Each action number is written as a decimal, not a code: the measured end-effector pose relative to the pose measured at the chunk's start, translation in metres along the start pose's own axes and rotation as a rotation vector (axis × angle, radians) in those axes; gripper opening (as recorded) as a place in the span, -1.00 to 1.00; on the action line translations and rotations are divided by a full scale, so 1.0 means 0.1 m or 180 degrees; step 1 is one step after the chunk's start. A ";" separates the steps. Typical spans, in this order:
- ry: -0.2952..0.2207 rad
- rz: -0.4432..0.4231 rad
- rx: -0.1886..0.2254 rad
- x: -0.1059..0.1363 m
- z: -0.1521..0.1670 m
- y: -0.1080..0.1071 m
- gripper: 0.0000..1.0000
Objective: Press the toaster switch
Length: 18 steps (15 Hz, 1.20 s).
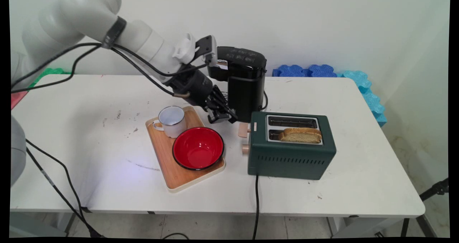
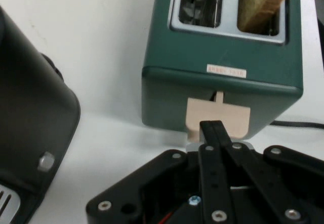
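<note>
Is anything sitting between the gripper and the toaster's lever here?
Nothing visible does. The gripper is right at the pale lever on the end of the green toaster; the hand view shows no object between them. The black coffee machine stands just behind, and the red bowl lies off to the side.

Green toaster [image 1: 291,153], toast [image 1: 300,135] in near slot, lever [image 2: 218,118] up

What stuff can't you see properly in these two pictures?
- Gripper on the toaster lever: contact unclear; hand view, fingers cover it.
- Toaster knob: hand view, linkage hides it.
- Coffee machine base: main view, gripper and toaster hide it.
- Bread slice: hand view, cut by top edge.
</note>
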 end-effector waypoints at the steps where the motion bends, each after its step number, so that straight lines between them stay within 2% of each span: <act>1: 0.0011 -0.0001 -0.0010 0.00 0.02 0.00 -1.00; 12: 0.0058 0.0071 -0.0151 -0.05 0.31 -0.04 -1.00; 18: 0.0062 0.0120 -0.0187 -0.08 0.42 -0.06 -1.00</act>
